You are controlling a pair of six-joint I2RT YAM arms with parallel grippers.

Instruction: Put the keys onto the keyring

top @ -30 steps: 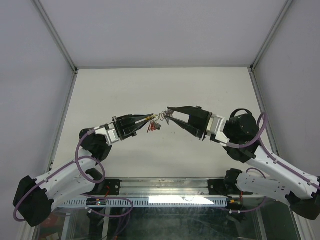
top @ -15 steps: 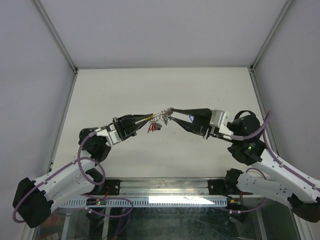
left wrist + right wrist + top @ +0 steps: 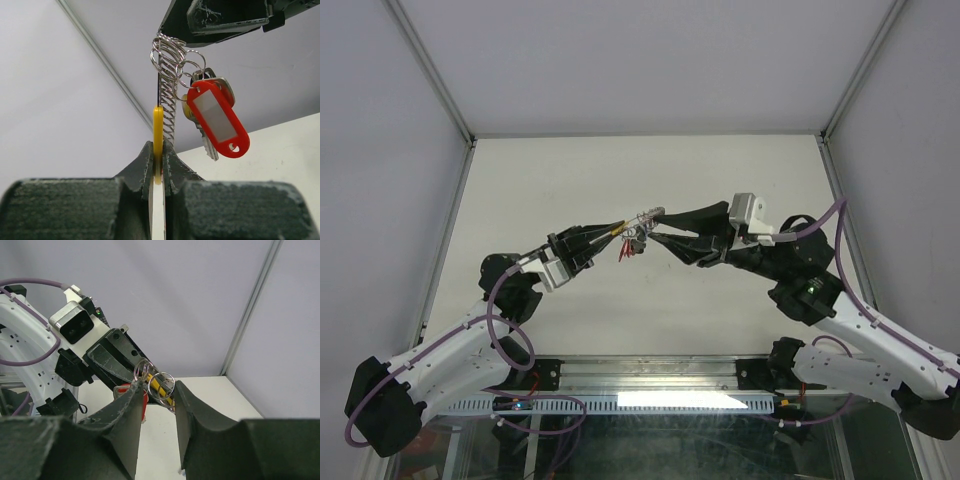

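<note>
Keyring [image 3: 169,100] hangs in mid-air above the tabletop [image 3: 570,180], between the two arms. On its lower end the left pincer [image 3: 158,149] is pressed together on the yellow tag [image 3: 158,122] of one key, which stands edge-on between the fingers, just beside the ribbed coil. At the coil's upper end a red tag [image 3: 217,117] and silver keys [image 3: 207,145] dangle from small split rings. Over them the right pincer [image 3: 157,390] stands spread, its fingertips on either side of the small rings. The coil's top lies against the underside of one right finger; whether it is hooked there I cannot tell
</note>
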